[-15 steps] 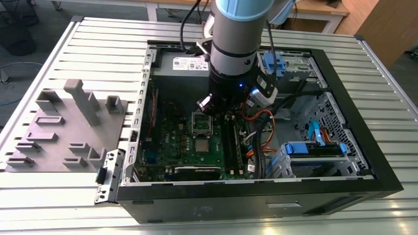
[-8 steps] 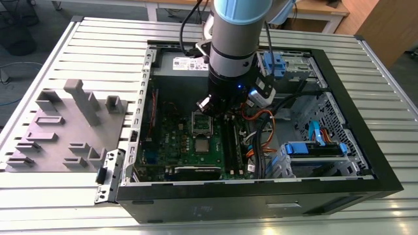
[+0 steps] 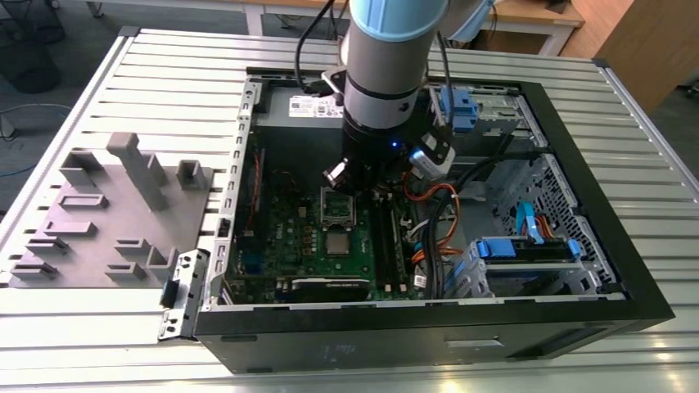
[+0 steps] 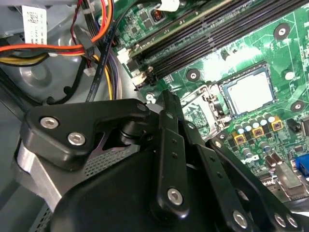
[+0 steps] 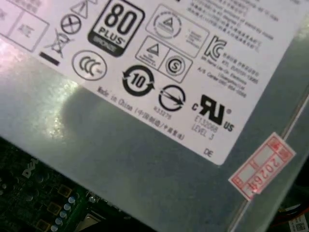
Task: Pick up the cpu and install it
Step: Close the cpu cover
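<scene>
Exterior view, left to right. Far left of the frame: grey plastic fixture with upright blocks, lying on the slatted metal table. Centre: black computer case, side open, green motherboard flat on its floor. The arm reaches down from the top edge at centre, near-vertical, wrist pointing straight into the case, with a blue light lit on the wrist. The gripper sits low over the board, just above the raised silver socket frame in the picture. It is fully shut and has hold of nothing. The cpu lies flat on the board just below that frame in the picture, near the gripper but apart from it. Right of the arm: orange and black cables, then the drive cage with blue parts at centre right. Second wrist view: orange and yellow cables at upper left, the gripper's black linkage across the lower half, memory slots at upper centre. The cpu shows right of centre as a pale square inside the dark socket surround, with the socket frame tilted up just left of it. First wrist view: grey power supply housing with a white label across the top, a red-bordered sticker at lower right and a corner of green board at lower left.
</scene>
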Controlling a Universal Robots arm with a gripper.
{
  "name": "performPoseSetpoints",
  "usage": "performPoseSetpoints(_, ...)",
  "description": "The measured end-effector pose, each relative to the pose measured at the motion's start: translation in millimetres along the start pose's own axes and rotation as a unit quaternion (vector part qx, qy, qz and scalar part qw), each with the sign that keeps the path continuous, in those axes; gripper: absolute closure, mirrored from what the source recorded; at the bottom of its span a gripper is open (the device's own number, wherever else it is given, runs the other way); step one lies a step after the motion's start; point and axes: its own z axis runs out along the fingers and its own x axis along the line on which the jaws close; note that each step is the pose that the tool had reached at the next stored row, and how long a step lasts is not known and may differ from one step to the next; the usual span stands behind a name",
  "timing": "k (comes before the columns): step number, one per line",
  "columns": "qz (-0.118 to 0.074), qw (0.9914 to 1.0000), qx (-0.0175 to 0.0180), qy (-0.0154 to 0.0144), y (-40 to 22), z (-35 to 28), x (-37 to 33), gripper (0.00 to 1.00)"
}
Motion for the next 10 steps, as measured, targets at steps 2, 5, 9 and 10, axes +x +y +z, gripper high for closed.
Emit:
performPoseSetpoints(2,0.000,1.00000,0.0001,0.0000,0.0,2.1,0.2,0.89)
performPoseSetpoints(5,0.000,1.00000,0.0001,0.0000,0.0,4.6,0.3,0.89)
performPoseSetpoints(9,0.000,1.00000,0.0002,0.0001,0.0,5.2,0.4,0.89)
performPoseSetpoints(10,0.000,1.00000,0.0002,0.0001,0.0,5.2,0.4,0.89)
